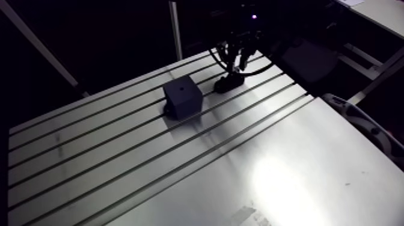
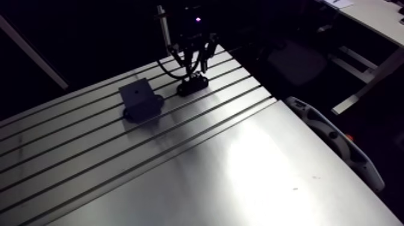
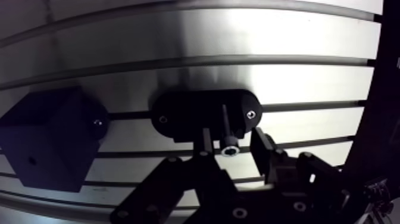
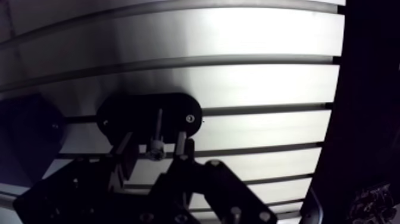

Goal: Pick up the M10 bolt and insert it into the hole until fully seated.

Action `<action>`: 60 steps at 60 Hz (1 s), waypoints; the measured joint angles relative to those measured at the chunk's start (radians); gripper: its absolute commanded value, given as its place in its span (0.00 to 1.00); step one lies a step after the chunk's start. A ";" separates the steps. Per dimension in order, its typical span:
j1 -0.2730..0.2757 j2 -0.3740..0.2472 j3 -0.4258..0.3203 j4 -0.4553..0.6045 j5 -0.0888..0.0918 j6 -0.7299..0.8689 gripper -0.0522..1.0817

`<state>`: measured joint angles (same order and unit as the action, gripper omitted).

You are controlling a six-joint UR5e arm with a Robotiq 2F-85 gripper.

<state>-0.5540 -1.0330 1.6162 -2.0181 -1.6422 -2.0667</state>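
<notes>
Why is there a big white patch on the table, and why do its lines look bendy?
In the arm view, light glares off the table, washing out that patch; in the wrist view, the wide-angle lens curves the straight slots, and the black block is dim.

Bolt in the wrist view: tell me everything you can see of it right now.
The bolt is slim and looks metallic. A small pale socket head faces the camera, and a thin dark shank runs from it down to the black oval holder, where it seems to stand upright. It sits between the fingers of the gripper, with a gap showing on each side, so nothing grips it yet. Its threads are too small to tell.
</notes>
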 measured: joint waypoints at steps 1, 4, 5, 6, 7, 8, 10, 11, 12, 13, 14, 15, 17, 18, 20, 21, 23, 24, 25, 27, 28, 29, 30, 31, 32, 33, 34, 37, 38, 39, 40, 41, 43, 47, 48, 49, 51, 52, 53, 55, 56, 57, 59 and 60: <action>0.000 0.000 0.000 0.000 0.000 0.000 0.54; 0.000 0.000 0.000 0.000 0.000 -0.001 0.55; 0.000 0.000 -0.001 0.000 0.000 -0.001 0.55; 0.000 0.000 -0.001 0.000 0.000 -0.001 0.55; 0.000 0.000 -0.001 0.000 0.000 -0.001 0.55; 0.000 0.000 -0.001 0.000 0.000 -0.001 0.55; 0.000 -0.001 -0.001 0.000 0.000 -0.001 0.56; 0.000 -0.001 -0.001 0.000 0.000 -0.001 0.56; 0.000 -0.001 -0.001 0.000 0.000 -0.001 0.56; 0.000 -0.001 -0.002 0.000 0.000 -0.001 0.56; 0.000 -0.001 -0.002 0.000 0.000 -0.001 0.56; 0.000 -0.001 -0.002 0.000 0.000 -0.001 0.56; 0.000 -0.001 -0.002 0.000 0.000 -0.002 0.56; 0.000 -0.001 -0.002 0.000 0.000 -0.002 0.56; 0.000 -0.001 -0.002 0.000 0.000 -0.002 0.56; 0.000 -0.001 -0.002 0.000 0.000 -0.002 0.56; 0.000 -0.001 -0.002 0.000 0.000 -0.002 0.56; 0.000 -0.001 -0.002 0.000 0.000 -0.002 0.56; 0.000 -0.001 -0.002 0.000 0.000 -0.002 0.56; 0.000 -0.001 -0.002 0.000 0.000 -0.002 0.56; 0.000 -0.001 -0.002 0.000 0.000 -0.002 0.56; 0.000 -0.001 -0.002 0.001 0.000 -0.002 0.56; 0.000 -0.001 -0.002 0.001 0.000 -0.002 0.56; 0.000 -0.002 -0.002 0.001 -0.001 -0.002 0.56; 0.000 -0.002 -0.002 0.001 -0.001 -0.002 0.56; 0.000 -0.002 -0.002 0.001 -0.001 -0.002 0.56; 0.000 -0.002 -0.001 0.001 -0.001 -0.002 0.56; 0.000 -0.002 -0.001 0.001 -0.001 -0.002 0.57; 0.000 -0.002 -0.001 0.001 -0.001 -0.002 0.57; 0.000 -0.002 -0.001 0.001 -0.002 -0.002 0.57; 0.000 -0.002 0.000 0.001 -0.002 -0.002 0.57; 0.000 -0.002 0.000 0.002 -0.002 -0.002 0.57; 0.000 -0.002 0.000 0.002 -0.002 -0.002 0.57; 0.000 -0.003 0.001 0.002 -0.003 -0.002 0.57; 0.000 -0.003 0.002 0.002 -0.003 -0.002 0.57; 0.000 -0.003 0.002 0.002 -0.003 -0.002 0.57; 0.000 -0.003 0.003 0.003 -0.004 -0.003 0.57; 0.000 -0.003 0.003 0.003 -0.004 -0.003 0.57; 0.000 -0.003 0.003 0.003 -0.004 -0.003 0.58; 0.000 -0.004 0.004 0.003 -0.004 -0.003 0.59; 0.000 -0.004 0.004 0.003 -0.004 -0.003 0.60; 0.000 -0.004 0.004 0.003 -0.004 -0.003 0.60; 0.000 -0.004 0.004 0.003 -0.004 -0.003 0.60; 0.000 -0.004 0.005 0.003 -0.004 -0.003 0.60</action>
<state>-0.5539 -1.0370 1.6208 -2.0153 -1.6464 -2.0699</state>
